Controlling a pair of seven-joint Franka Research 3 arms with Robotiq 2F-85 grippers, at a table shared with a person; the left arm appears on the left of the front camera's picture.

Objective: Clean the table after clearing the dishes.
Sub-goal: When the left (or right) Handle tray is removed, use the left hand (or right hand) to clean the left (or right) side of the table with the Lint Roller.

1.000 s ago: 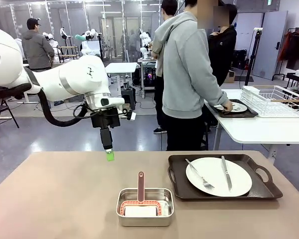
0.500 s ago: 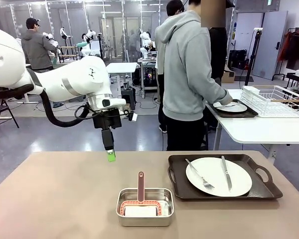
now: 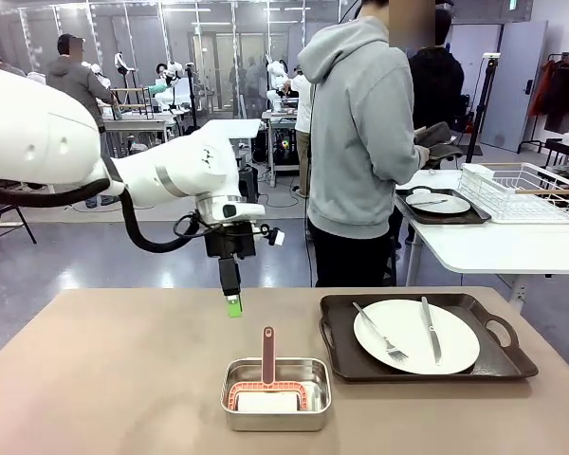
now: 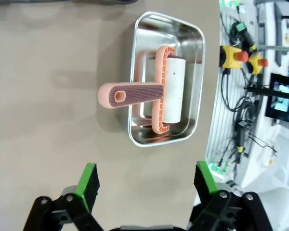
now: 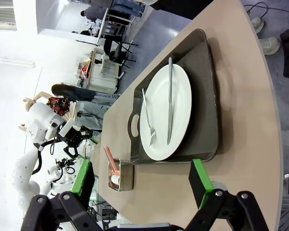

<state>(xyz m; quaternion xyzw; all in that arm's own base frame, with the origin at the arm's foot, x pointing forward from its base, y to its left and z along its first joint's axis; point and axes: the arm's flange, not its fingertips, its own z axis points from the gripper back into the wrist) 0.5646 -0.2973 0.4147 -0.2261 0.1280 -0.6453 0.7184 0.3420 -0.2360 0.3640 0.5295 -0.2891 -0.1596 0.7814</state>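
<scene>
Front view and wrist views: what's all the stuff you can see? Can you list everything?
tan table: one, tan-brown, nearest
trays: two, dark brown, one on the tan table, one on the white table
plates: two, white, one on each tray
fork: one, silver, on the near plate
knife: one, silver, beside the fork
pan: one, steel, on the tan table
roller: one, pink handle and white roll, in the pan
white table: one, behind on the right
basket: one, white wire, on the white table
person: one, grey hoodie, at the white table
left end effector: open, green pads, above the pan
right end effector: open, green pads, facing the near tray
</scene>
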